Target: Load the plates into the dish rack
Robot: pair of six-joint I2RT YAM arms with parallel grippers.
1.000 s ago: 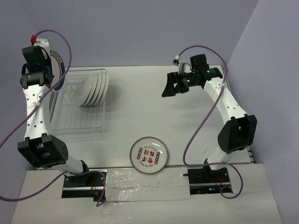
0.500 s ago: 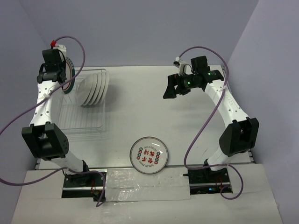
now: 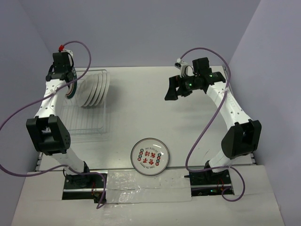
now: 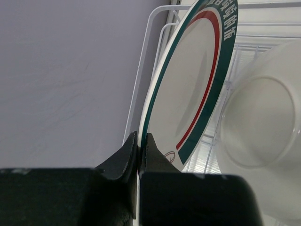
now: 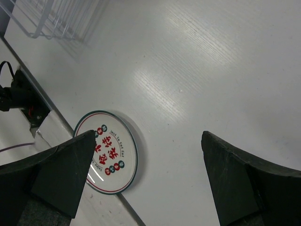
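In the left wrist view my left gripper point(image 4: 139, 145) is shut on the edge of a white plate with a dark green lettered rim and a red ring point(image 4: 197, 80). It holds that plate upright over the back left corner of the dish rack point(image 3: 70, 123). From above, this plate point(image 3: 72, 89) hangs under the left gripper point(image 3: 66, 78), just left of several white plates point(image 3: 95, 88) standing in the rack. A plate with red characters point(image 3: 149, 157) lies flat near the table's front edge. My right gripper point(image 3: 170, 91) hovers open and empty over the table, and in its own view that plate point(image 5: 107, 151) shows below its left finger.
The rack's wire frame point(image 4: 146, 56) and the standing white plates point(image 4: 258, 122) are close beside the held plate. A grey wall rises right behind the rack. The rack's corner point(image 5: 44, 21) shows at the top left of the right wrist view.
My left arm has swung from the rack's left side to the right and down, carrying the green-rimmed plate over the rack's back left corner. The right arm has barely moved.
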